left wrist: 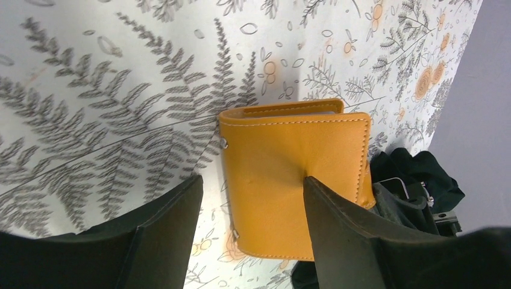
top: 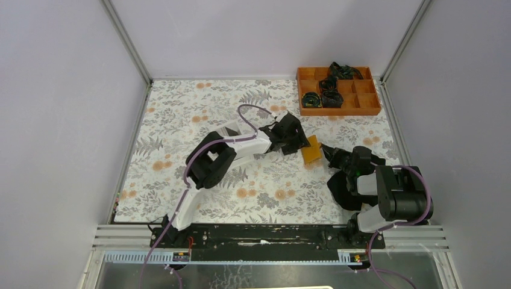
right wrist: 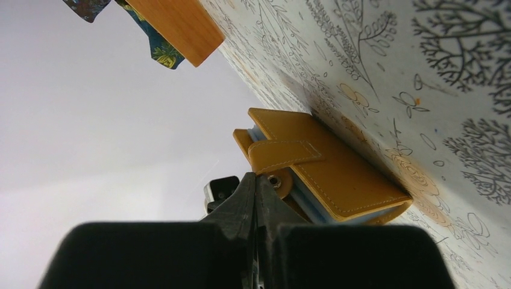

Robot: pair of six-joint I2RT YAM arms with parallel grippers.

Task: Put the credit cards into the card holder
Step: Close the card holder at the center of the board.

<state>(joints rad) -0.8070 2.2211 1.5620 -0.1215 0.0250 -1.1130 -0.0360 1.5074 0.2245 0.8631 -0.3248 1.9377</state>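
Nearest, the right gripper [right wrist: 256, 180] pinches narrow on the clasp strap [right wrist: 283, 155] of the card holder [right wrist: 328, 174], toward the worktop [top: 181, 120]'s 3 o'clock. The left gripper [left wrist: 253, 179], wide, presses it steady, probably for fastening.

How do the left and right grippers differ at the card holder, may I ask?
The left gripper is open; the right gripper is shut. The left presses one finger into the card holder's face; the right's tips meet at its clasp strap. Both are at the holder.
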